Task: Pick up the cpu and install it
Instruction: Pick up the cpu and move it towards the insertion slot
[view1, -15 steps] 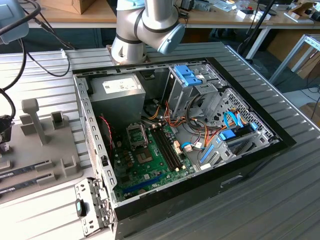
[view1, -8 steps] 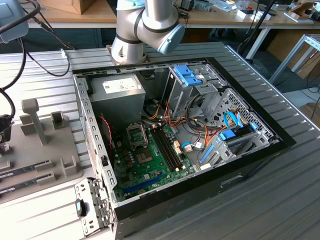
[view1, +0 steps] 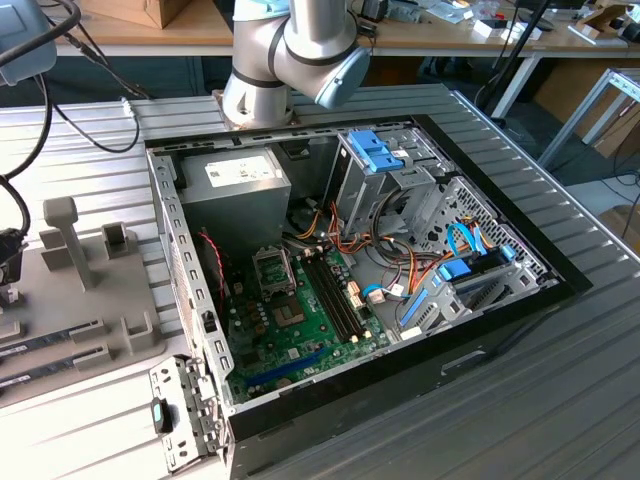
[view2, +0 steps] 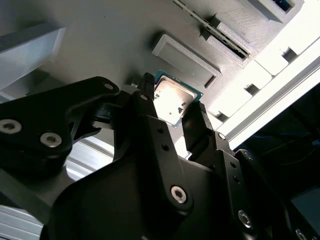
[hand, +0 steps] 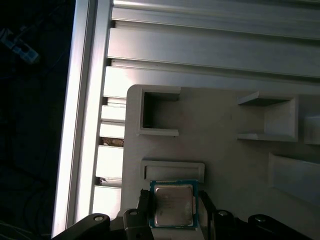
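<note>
Second wrist view shows the one gripper (view2: 173, 97) with its two fingers (view2: 196, 127) closed against opposite edges of the single cpu (view2: 177, 100), with no gap visible on either side. The cpu sits between the fingertips, silvery plate facing the camera, over one grey fixture tray (view2: 100, 45). In the first wrist view, one raised ridge (hand: 173, 167) lies just beyond the fingertips, and two open-sided pockets (hand: 157, 112) stand farther out from the gripper on the tray. In the exterior view, one arm (view1: 290, 50) stands at the far side of one open computer case (view1: 480, 345).
</note>
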